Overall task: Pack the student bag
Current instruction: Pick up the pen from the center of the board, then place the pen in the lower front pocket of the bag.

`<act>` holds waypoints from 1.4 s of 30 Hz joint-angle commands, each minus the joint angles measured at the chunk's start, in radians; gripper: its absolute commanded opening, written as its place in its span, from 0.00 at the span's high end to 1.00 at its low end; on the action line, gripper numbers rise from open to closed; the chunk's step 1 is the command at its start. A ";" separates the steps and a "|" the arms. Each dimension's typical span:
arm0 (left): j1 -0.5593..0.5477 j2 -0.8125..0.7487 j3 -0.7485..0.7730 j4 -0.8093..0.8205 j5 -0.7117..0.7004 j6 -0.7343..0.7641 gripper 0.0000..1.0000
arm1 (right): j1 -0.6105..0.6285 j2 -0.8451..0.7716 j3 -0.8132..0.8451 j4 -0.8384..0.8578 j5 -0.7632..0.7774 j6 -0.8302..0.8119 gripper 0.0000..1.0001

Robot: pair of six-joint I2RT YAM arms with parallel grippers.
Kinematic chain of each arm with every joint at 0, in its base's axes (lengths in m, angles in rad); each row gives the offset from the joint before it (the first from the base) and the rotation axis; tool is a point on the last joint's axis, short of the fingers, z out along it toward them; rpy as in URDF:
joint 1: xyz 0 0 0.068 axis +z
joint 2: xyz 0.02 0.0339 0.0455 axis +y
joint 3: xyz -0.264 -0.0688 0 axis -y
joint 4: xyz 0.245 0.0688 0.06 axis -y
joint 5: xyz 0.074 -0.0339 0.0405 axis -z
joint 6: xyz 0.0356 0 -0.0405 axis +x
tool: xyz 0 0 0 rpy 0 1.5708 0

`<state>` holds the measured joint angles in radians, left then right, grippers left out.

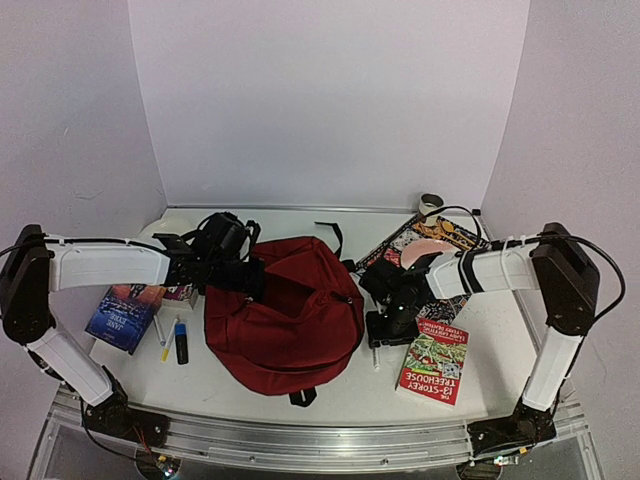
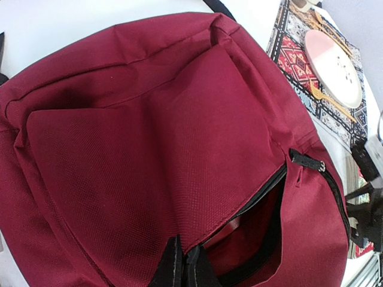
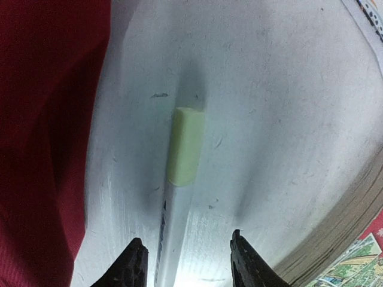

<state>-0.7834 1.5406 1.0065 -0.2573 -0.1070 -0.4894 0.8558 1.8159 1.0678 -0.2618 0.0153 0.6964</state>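
Observation:
The dark red student bag (image 1: 285, 315) lies flat mid-table with its black zipper partly open (image 2: 272, 197). My left gripper (image 2: 185, 263) is shut on the edge of the bag's red flap beside the opening; in the top view it sits at the bag's upper left (image 1: 238, 272). My right gripper (image 3: 187, 263) is open, low over the table just right of the bag (image 1: 385, 325). A white marker with a pale green cap (image 3: 182, 149) lies between its fingertips, untouched.
A "13-Storey Treehouse" book (image 1: 433, 362) lies right of my right gripper. A patterned placemat with a plate (image 1: 425, 245) is behind it. Left of the bag lie a blue book (image 1: 125, 315), a yellow marker (image 1: 166, 345) and a dark marker (image 1: 181, 343).

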 commanded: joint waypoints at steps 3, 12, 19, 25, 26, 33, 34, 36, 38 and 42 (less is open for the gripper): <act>0.004 -0.067 -0.006 0.006 0.026 -0.009 1.00 | 0.000 0.066 0.050 -0.026 -0.036 0.012 0.60; 0.005 -0.049 0.009 -0.004 0.056 -0.008 1.00 | -0.001 0.125 0.060 -0.116 0.035 0.049 0.72; 0.004 -0.035 0.023 -0.009 0.076 -0.009 1.00 | 0.000 0.128 0.091 -0.201 0.122 0.046 0.89; 0.004 -0.030 0.034 -0.011 0.090 -0.026 1.00 | 0.002 0.094 0.114 -0.206 0.142 0.030 1.00; 0.004 -0.030 0.034 -0.011 0.093 -0.030 1.00 | 0.001 0.082 0.120 -0.211 0.151 0.029 1.00; 0.004 -0.023 0.044 -0.011 0.100 -0.044 1.00 | 0.001 -0.010 0.170 -0.241 0.167 0.014 1.00; 0.004 -0.021 0.047 -0.011 0.102 -0.045 1.00 | 0.001 -0.023 0.175 -0.241 0.157 0.013 1.00; 0.004 -0.014 0.050 -0.011 0.104 -0.048 1.00 | 0.001 -0.050 0.190 -0.242 0.140 0.015 1.00; 0.004 -0.006 0.055 -0.011 0.104 -0.051 1.00 | 0.001 -0.081 0.200 -0.239 0.129 0.021 1.00; 0.004 0.006 0.068 -0.011 0.138 -0.063 1.00 | 0.001 -0.150 0.215 -0.199 0.071 0.054 1.00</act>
<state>-0.7815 1.5371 1.0126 -0.2889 -0.0160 -0.5302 0.8581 1.7507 1.2451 -0.4279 0.1325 0.7255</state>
